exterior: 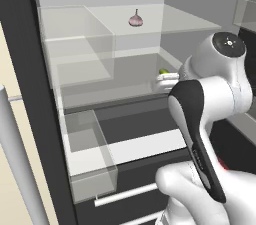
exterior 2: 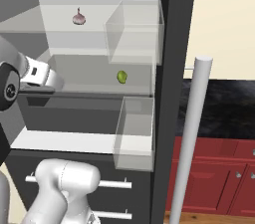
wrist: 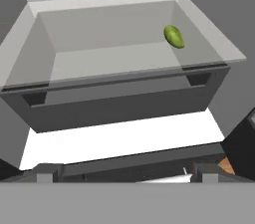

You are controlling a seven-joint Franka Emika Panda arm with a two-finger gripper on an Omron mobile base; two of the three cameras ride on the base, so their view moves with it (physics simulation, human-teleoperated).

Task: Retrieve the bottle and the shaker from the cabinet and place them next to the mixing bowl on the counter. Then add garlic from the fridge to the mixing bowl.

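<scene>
Gripper (wrist: pixel 127 175) fully spread, empty, touching nothing, aimed into open fridge (exterior: pixel 22 69) at clear shelf (wrist: pixel 114 63) ahead. Small green item (wrist: pixel 174 36) on lower shelf, far right from fingers. Garlic (exterior: pixel 136 19) on glass shelf (exterior: pixel 165 19) above gripper, well apart.

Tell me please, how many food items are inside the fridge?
2. The garlic sits on the upper clear shelf. A small green item lies on the clear shelf below. Others may be hidden behind the arm.

Even, flat rendered light (no glare or blur), with only faint soft shadows.
</scene>
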